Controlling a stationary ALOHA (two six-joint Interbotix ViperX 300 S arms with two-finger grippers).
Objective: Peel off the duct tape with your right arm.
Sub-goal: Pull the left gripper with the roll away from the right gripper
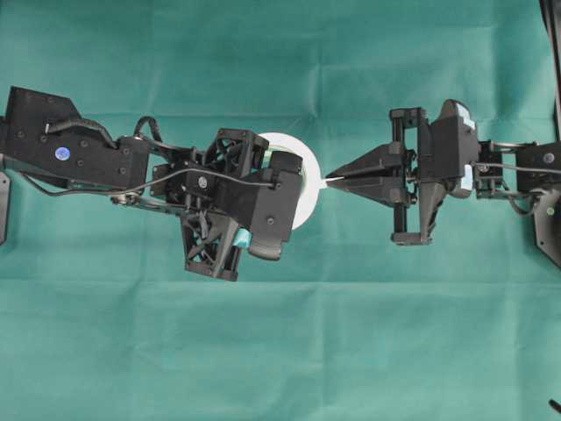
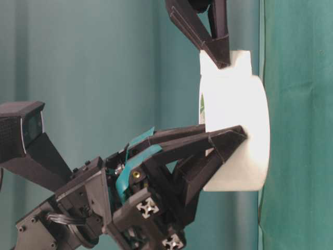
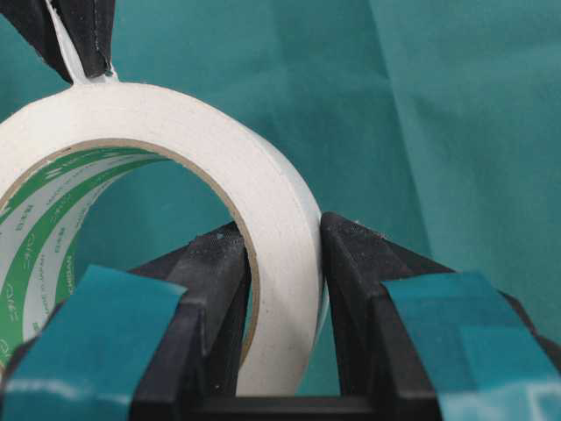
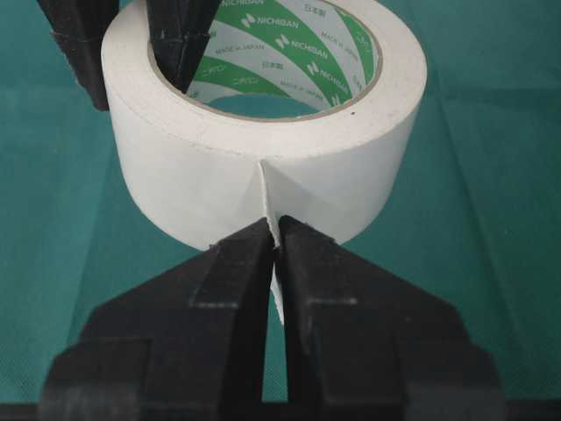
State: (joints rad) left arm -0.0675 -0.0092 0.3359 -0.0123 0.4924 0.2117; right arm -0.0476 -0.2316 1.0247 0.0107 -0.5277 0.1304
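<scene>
The duct tape (image 4: 263, 167) is a white roll with a green-printed core, held up flat above the green cloth. My left gripper (image 3: 285, 237) is shut on the roll's wall, one finger inside the core and one outside. The right arm's gripper (image 4: 273, 230) comes from the opposite side, its two pointed fingers shut on the tape's loose pointed end (image 4: 275, 263). The end is lifted only slightly off the roll. From overhead the right gripper (image 1: 329, 181) meets the roll (image 1: 308, 197) at its right rim. From table level its tips (image 2: 221, 60) pinch a white tab at the side of the roll (image 2: 237, 135).
A wrinkled green cloth (image 1: 280, 351) covers the whole table. Dark frame parts show at the right edge (image 1: 552, 35) and the left edge (image 1: 3, 206). Both arms meet near the middle.
</scene>
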